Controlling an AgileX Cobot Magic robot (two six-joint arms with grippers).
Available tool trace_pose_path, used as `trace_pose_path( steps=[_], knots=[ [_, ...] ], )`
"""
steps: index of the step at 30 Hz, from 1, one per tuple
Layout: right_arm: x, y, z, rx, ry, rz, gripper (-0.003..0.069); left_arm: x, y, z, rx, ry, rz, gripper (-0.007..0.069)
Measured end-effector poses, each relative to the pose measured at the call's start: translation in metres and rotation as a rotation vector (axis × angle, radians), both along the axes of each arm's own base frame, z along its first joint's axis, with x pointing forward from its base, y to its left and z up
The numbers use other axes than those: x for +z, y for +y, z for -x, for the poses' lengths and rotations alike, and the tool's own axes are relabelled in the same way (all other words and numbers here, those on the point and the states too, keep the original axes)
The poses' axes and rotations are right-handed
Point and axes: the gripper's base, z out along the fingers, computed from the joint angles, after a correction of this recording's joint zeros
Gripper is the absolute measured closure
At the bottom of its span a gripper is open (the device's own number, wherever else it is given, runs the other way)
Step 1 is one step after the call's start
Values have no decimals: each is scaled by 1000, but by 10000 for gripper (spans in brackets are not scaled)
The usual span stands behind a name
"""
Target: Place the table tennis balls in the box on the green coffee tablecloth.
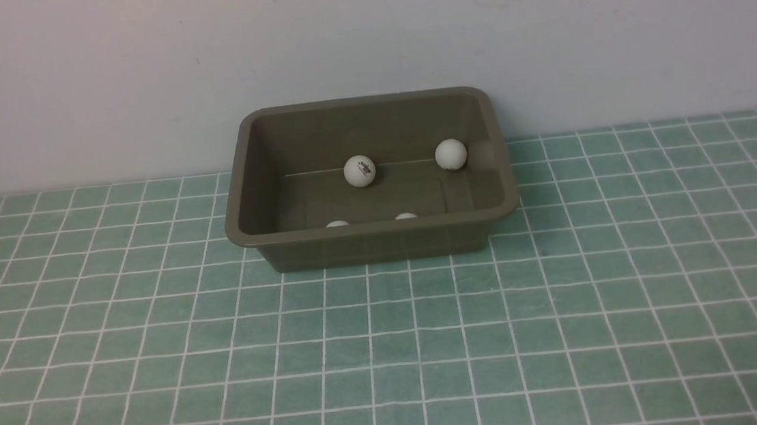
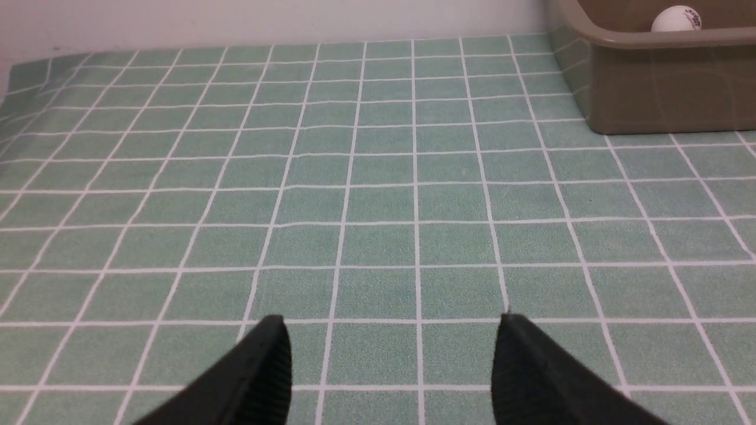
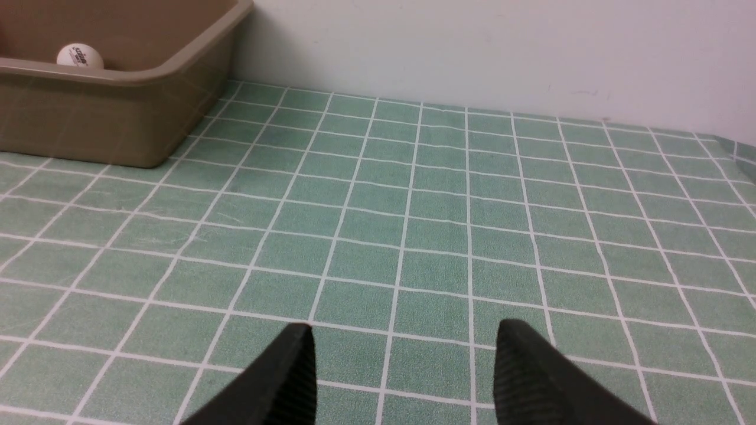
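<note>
Box point(image 1: 381, 243): near tablecloth point(image 1: 390, 348) far edge, centre
Balls: four visible inside point(image 1: 360, 171)
Left gripper point(image 2: 390, 366): jaws apart, empty
Right gripper point(image 3: 401, 372): jaws apart, empty

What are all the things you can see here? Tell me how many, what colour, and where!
table tennis balls: four visible, white, inside the box; two show fully, two peek over the near rim.
box: one, olive-brown, on the cloth by the wall.
green coffee tablecloth: one, teal-green with white grid lines, covering the table.
wall: one, pale, behind the box.
left gripper: one, black, open and empty above the cloth.
right gripper: one, black, open and empty above the cloth.
</note>
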Motion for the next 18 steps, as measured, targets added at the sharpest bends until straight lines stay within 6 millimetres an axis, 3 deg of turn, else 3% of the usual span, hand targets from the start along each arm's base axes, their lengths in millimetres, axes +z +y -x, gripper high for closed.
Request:
trace_pose_path(
  steps=[18],
  knots=[
    [0, 0, 0, 8, 0, 0, 279, 0, 0, 0, 0, 0, 0, 209]
  ],
)
